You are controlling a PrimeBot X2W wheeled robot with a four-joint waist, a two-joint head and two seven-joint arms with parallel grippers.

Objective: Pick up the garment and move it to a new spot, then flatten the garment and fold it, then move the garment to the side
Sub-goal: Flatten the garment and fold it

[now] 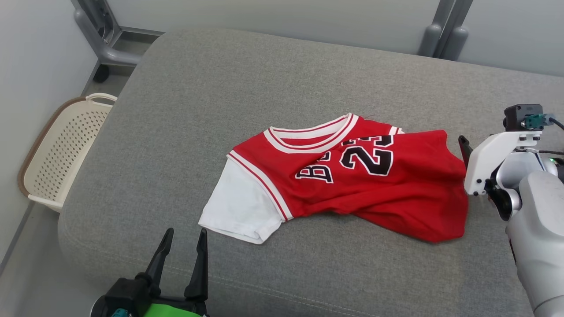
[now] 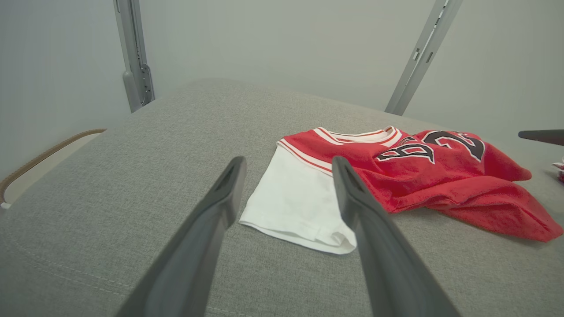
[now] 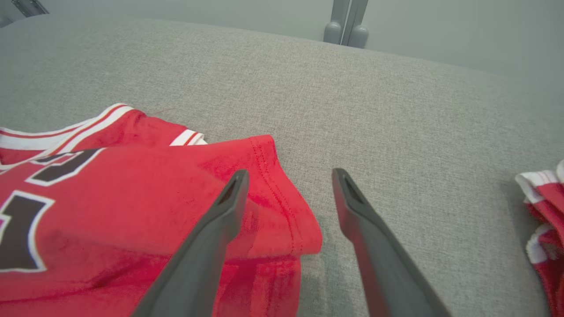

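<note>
Jersey lies rumpled on the cushion. Left gripper and right gripper gape empty; a one-layer pinch could drag folds.

Setting: bare, lab-like test room. Plain pale walls; grey metal stand legs at 11 and 1 o'clock. Grey upholstered platform; cream perforated basket on floor at 9 o'clock.

The garment is a red shirt with a short white sleeve, red and white stripes at the neck, and a big black 23. It lies on the gray cushion, wrinkled, with its bottom part folded up over some of the letters.
</note>
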